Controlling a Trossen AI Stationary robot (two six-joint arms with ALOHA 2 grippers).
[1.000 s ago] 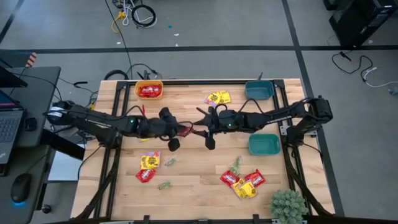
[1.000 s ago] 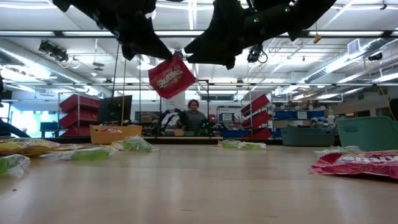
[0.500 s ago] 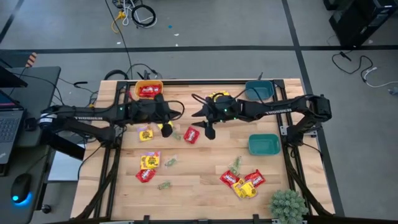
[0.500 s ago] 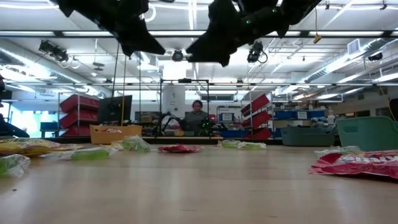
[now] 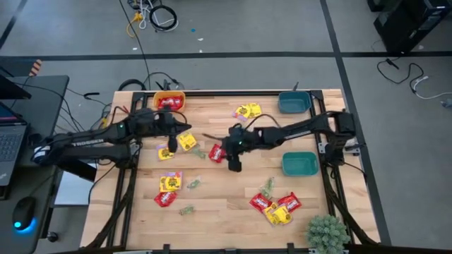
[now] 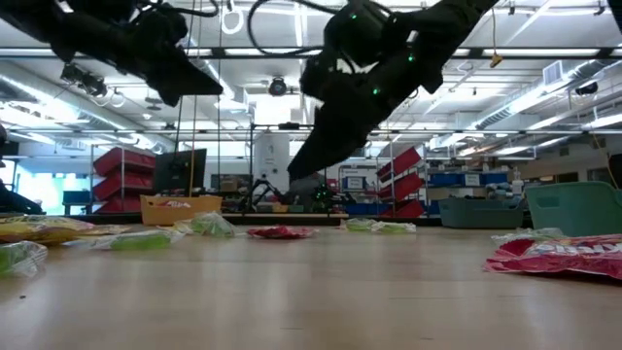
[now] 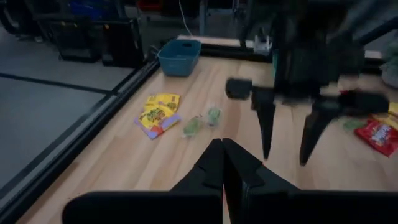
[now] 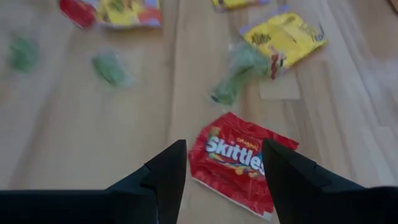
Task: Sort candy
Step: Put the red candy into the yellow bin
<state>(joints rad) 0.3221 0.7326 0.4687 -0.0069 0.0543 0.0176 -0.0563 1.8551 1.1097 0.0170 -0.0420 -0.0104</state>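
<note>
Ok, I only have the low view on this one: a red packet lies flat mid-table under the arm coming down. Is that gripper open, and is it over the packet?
Observer: Yes. The right gripper is open, and the red Skittles packet lies on the wood between and just beyond its fingertips, not gripped.
Operator: Which arm is the other one, up at the left of my picture?
Observer: The left arm. Its left gripper is shut and holds nothing.
Operator: Where is it over the table?
Observer: From above, the left gripper is near the orange bowl, which has red packets in it.
Operator: Anything close to the red packet?
Observer: A pale green packet and a yellow packet lie just beyond it.
</note>
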